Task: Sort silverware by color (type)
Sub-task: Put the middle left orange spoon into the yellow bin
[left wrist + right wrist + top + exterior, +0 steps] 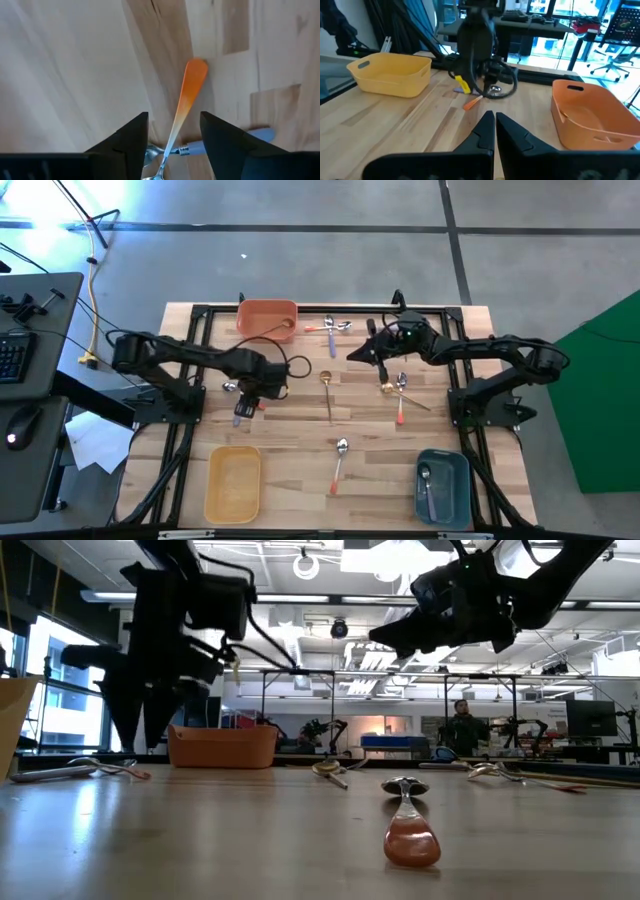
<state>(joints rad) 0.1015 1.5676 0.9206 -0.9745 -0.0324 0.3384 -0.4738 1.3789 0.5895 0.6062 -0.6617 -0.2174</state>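
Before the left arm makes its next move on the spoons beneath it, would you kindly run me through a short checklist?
1. Left gripper open: ok, fingers apart.
2. Orange-handled silver spoon centred between the fingers: ok.
3. Spoon lying alone: not ok, a purple-handled silver spoon crosses it near the bowl end.
4. Red-orange rectangular plastic bin reachable: ok, at the far table edge close to the left arm.
5. Right gripper out of the way: ok, shut, hovering over the table's right half.
6. Whether the fingers touch the table: no, they are above it.
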